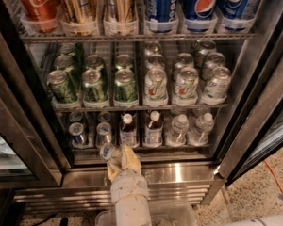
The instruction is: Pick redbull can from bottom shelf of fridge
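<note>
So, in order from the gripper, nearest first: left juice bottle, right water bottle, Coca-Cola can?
The gripper sits at the bottom shelf's front edge, left of centre.
1. Left juice bottle: bottom shelf, just above the gripper.
2. Right water bottle: same shelf, right end.
3. Coca-Cola can: top row, far left.
</note>
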{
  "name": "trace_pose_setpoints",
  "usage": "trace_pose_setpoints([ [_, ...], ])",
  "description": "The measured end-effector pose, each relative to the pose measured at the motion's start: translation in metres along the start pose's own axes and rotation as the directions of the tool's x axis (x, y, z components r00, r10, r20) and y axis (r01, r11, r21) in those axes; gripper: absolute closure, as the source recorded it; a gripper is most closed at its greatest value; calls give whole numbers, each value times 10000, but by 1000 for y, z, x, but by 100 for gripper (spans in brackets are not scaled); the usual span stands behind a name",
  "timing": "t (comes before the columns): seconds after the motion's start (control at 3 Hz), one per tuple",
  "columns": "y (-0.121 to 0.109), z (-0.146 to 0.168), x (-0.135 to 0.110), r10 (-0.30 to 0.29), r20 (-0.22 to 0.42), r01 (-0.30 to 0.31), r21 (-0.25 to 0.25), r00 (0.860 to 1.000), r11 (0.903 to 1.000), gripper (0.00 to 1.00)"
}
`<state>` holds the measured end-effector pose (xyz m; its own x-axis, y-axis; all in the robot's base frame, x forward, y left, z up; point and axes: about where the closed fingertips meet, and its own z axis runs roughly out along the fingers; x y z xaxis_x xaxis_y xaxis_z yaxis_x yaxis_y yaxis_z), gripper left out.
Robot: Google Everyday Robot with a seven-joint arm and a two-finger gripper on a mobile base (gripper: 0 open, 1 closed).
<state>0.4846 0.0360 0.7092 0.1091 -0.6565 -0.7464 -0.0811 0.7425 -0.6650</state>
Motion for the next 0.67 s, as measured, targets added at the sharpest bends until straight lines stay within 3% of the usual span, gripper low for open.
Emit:
trace_pose_setpoints([
  [0.33, -19, -5, -1, -423, 379, 432, -244, 9984, 9988, 100],
  [0.67, -34, -8, 6, -332, 311, 357, -850, 9990, 9957, 100],
])
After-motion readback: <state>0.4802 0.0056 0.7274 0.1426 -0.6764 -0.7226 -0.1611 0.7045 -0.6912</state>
